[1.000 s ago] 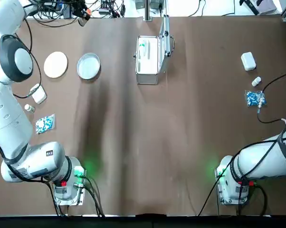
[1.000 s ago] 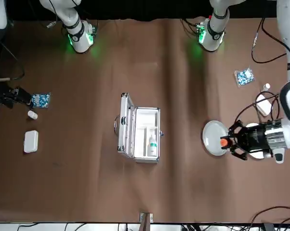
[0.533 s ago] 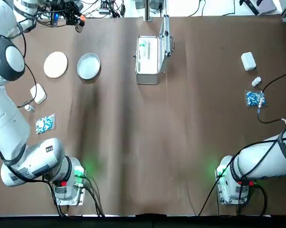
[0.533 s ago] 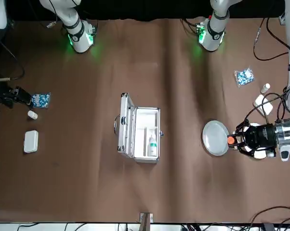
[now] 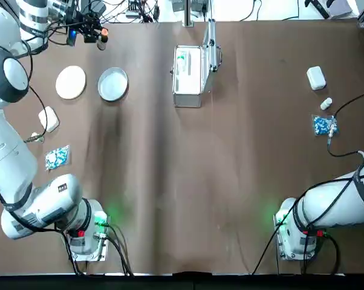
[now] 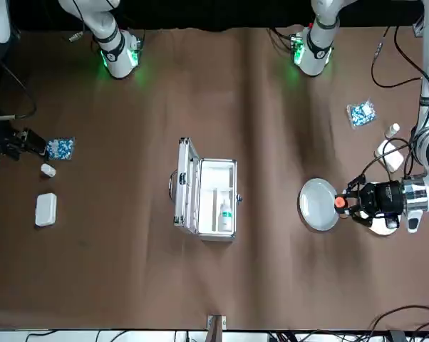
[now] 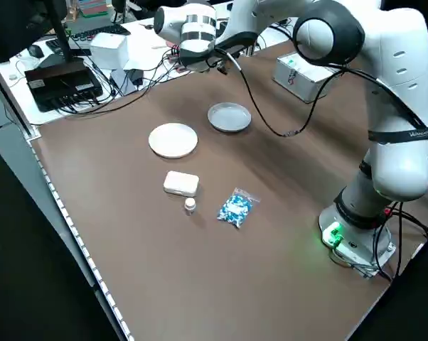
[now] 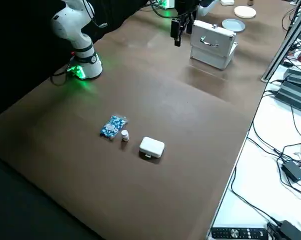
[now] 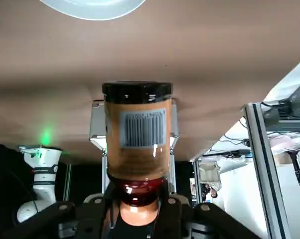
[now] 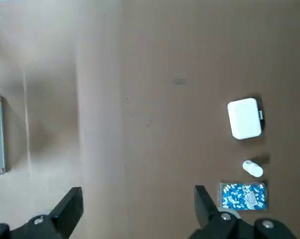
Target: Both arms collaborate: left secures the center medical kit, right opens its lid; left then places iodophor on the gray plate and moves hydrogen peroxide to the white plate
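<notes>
Left gripper [image 6: 343,204]: closed around the brown bottle with black cap and barcode label [image 9: 138,142]; raised off the table on the robot's left side, beyond the plates in the top view.
Iodophor: that brown bottle, in the left pincer, on neither plate.
Gray plate: round, shallow [image 5: 113,84]; on the table between the white plate and the kit, nearer the white one.
White plate: round, flat [image 5: 71,82]; just beside the gray one, at its left.
Medical kit: silver hard-sided case [image 5: 188,75], standing at far center; lid [image 6: 187,185] open, tipped up on the robot's right side.
Hydrogen peroxide: small white bottle with green label [image 6: 226,215], inside the kit's body.
Right gripper [image 10: 138,191]: pincer wide, nothing between; parked over the robot's right side, near the blue-and-white capsule packet there in the front view.
Right-side items: white rounded box [image 5: 316,78], small white bottle [image 5: 326,103], clear packet of blue-and-white capsules [image 5: 325,125], in a rough column.
Left-side items: white rounded box [image 7: 181,183], small white bottle [image 7: 190,204] just beside it, another capsule packet [image 7: 237,208] near both.
</notes>
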Motion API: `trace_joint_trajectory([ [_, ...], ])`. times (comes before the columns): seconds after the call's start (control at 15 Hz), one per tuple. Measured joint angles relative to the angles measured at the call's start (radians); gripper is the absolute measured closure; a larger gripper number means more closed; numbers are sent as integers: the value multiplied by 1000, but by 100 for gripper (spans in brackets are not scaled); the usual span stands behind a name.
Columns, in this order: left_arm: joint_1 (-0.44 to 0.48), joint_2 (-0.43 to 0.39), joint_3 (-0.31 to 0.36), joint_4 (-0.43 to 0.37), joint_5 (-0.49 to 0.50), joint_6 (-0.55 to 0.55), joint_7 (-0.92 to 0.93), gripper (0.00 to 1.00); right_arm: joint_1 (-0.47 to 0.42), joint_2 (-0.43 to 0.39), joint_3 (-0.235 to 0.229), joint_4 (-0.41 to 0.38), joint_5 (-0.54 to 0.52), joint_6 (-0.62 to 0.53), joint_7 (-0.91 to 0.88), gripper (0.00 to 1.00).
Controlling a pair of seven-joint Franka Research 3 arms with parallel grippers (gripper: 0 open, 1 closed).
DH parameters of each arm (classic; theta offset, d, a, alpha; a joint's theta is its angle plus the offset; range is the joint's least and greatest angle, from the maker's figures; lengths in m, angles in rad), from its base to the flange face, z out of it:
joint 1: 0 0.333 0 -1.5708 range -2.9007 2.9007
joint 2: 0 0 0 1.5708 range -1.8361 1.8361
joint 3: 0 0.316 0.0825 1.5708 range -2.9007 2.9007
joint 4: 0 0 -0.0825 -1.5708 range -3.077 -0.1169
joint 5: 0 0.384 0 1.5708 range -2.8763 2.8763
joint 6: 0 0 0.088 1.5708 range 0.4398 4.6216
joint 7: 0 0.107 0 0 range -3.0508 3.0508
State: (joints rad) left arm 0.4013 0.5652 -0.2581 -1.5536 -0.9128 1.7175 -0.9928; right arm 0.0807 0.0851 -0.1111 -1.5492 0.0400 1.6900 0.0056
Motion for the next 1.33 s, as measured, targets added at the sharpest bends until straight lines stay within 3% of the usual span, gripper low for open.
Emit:
trace_joint_trajectory([
  [0.8,91,218,0,-3,-118,-80,158,67,0,0,1,0,0,0,0,1],
  [1.33,147,265,-1,-2,-132,-200,261,67,0,1,1,0,0,0,0,1],
])
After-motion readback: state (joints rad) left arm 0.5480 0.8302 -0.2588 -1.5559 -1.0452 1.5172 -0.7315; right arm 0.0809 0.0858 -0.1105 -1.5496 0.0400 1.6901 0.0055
